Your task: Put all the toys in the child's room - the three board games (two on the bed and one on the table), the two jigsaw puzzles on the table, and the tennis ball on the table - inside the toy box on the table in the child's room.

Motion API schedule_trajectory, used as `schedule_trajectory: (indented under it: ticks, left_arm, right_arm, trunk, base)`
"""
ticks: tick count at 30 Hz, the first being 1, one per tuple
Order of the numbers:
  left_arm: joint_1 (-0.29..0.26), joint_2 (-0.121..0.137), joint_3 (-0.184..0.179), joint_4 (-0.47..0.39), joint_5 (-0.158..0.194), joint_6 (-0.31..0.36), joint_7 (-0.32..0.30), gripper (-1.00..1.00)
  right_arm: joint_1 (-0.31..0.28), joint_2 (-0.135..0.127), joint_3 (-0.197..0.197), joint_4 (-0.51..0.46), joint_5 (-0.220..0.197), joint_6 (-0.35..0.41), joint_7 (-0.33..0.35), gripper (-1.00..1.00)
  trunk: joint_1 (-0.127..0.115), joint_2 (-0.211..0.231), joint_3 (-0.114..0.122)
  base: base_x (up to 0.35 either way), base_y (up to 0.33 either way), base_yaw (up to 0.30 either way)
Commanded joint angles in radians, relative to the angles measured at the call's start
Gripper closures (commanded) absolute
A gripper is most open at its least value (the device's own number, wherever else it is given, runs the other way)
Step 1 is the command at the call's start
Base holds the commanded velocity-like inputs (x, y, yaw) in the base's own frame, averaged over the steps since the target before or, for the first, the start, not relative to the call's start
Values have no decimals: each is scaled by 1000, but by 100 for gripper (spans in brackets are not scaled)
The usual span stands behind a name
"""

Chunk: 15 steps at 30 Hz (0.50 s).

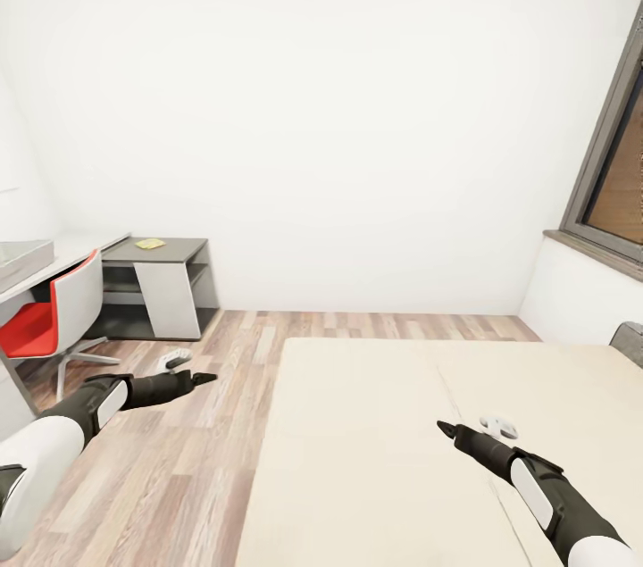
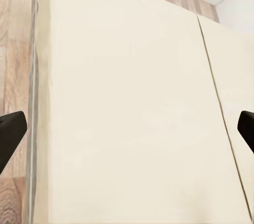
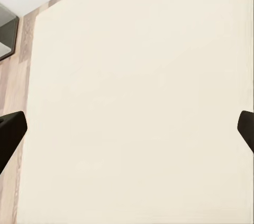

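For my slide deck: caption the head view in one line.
Both open grippers in view, the right one over the bare beige bed; table at left.

Beige two-part mattress of bed (image 1: 375,451) being shown plain, unpatterned. Wood-plank floor (image 1: 179,460) being rendered in brown-grey streaks. Chair (image 1: 54,317) being seen red inside, white-backed. Table (image 1: 165,250) being shown grey-topped, white-panelled. Walls being rendered white.

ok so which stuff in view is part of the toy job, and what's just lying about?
Job: bed, table, toy box; flat yellow item on the table, possibly a toy, too small to tell.
Just there: red-and-white chair, window, floor.
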Motion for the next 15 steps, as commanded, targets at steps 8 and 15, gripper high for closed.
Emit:
schedule_trajectory:
  ticks: [8, 15]
  left_arm:
    - [0, -1, 5, 0, 3, 10, -2, -100]
    - [-1, -1, 5, 0, 2, 10, -2, -100]
  right_arm:
    - [0, 0, -3, 0, -7, 7, 3, -100]
    - [0, 0, -3, 0, -7, 7, 3, -100]
  trunk:
    - [0, -1, 0]
    - [0, -1, 0]
  base:
    - [0, -252, 0]
    - [0, -255, 0]
